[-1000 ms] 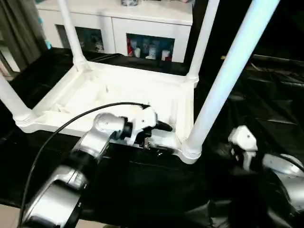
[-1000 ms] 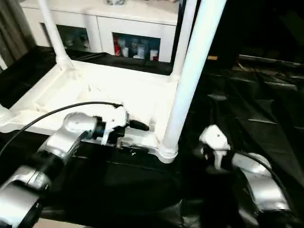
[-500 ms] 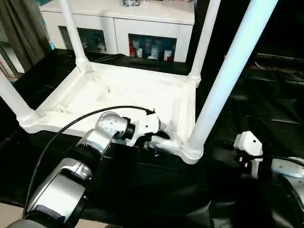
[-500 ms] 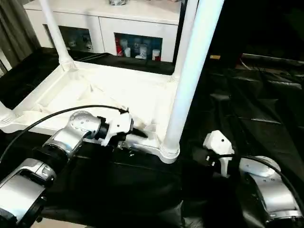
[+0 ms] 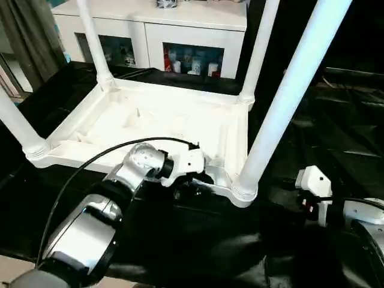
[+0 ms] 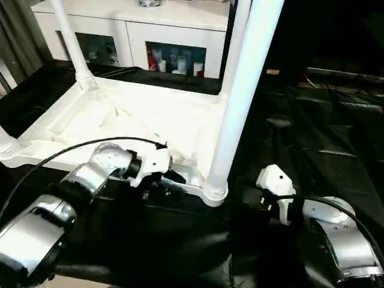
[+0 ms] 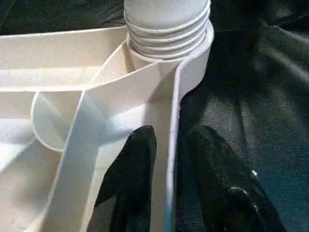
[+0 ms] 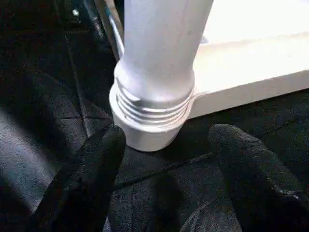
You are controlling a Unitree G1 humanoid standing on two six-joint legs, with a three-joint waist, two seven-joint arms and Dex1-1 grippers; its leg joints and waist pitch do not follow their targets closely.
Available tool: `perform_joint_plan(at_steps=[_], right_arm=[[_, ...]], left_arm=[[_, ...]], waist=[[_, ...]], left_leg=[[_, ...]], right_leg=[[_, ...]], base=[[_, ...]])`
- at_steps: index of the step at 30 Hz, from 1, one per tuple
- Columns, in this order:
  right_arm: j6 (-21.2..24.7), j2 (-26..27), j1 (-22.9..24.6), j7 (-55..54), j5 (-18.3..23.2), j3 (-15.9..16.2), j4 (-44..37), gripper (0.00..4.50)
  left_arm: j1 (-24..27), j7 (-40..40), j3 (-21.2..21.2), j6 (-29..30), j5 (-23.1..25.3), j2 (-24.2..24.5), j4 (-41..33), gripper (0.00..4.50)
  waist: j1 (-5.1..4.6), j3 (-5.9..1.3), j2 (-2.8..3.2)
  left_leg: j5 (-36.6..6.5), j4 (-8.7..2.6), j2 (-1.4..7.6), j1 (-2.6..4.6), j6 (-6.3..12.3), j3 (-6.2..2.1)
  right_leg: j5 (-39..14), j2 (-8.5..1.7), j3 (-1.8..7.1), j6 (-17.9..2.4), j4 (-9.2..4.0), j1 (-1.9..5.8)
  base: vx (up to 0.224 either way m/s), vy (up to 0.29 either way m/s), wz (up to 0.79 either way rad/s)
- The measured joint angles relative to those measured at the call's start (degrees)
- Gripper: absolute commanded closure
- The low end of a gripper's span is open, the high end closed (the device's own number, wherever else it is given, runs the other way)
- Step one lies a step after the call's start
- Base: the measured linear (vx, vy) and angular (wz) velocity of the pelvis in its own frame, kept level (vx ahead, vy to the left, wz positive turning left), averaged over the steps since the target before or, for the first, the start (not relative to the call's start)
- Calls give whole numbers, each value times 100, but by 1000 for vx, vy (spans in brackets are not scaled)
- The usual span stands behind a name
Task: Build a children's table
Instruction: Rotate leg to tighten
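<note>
table (image 5: 150, 117): upside down on black cloth (image 5: 336, 138), four legs up
left gripper (image 7: 169, 159): narrow, one finger each side of the table's near rim, by the near right leg (image 5: 288, 96)
right gripper (image 8: 166, 159): wide, nothing held, close to that leg's socket (image 8: 149, 130)
cabinet (image 5: 180, 24): behind

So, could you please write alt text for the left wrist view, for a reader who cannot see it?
The left gripper has its two black fingers on either side of the thin white rim of the upturned children's table, one inside the rim and one outside. Beyond them, a ribbed leg stands in the corner socket, with black cloth beside the table.
</note>
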Motion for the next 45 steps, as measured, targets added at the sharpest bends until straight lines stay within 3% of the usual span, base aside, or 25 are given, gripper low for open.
perform_joint_plan(at_steps=[8,15,20,25,30,34,39,45], right_arm=[[7,-43,121,-1,-1,-3,-96,130],[7,-43,140,-49,-1,-4,-106,130],[10,8,139,-68,40,-3,-105,130],[14,224,144,-147,139,1,-106,130],[0,474,164,-474,172,-71,38,130],[8,540,225,-514,236,-102,69,102],[69,590,218,-419,351,-110,110,61],[-22,790,-336,-578,110,129,445,27]], left_arm=[[-130,-137,-21,-131,164,-19,215,392],[-185,-214,-20,-241,230,-17,276,444],[-95,-581,227,265,-21,-50,216,444],[339,-579,279,751,-119,19,-514,444],[1450,176,381,1871,5,167,-2458,444],[2011,653,421,2586,236,190,-3548,450],[2196,882,427,2999,286,239,-4024,450],[2077,818,404,3162,227,236,-4025,450]], waist=[[-8,4,44],[-16,3,47],[-16,4,45],[-19,0,51],[-142,-25,19],[-232,-29,6],[-300,-30,-55],[-322,-48,-86]], left_leg=[[-1,-1,-2,0,1,0],[-1,-2,-2,-1,2,0],[-6,-3,-2,-11,10,5],[-9,-5,-2,-6,14,10],[-11,-9,-8,16,14,16],[-12,-15,-14,12,14,11],[-12,-21,-15,14,12,-5],[-12,-29,-19,10,13,-13]], right_leg=[[0,-2,0,0,-1,0],[-1,-2,0,1,-4,-1],[-4,-2,0,1,-7,-14],[-7,-4,4,-1,-7,-12],[-19,-20,2,18,-6,6],[-44,-24,-1,59,-5,8],[-49,-24,-10,67,-8,-12],[-46,-23,-15,63,-63,-29]], base=[[0,0,0],[0,0,0],[0,0,0],[0,0,0],[0,0,0],[0,0,0],[0,0,0],[0,0,0]])
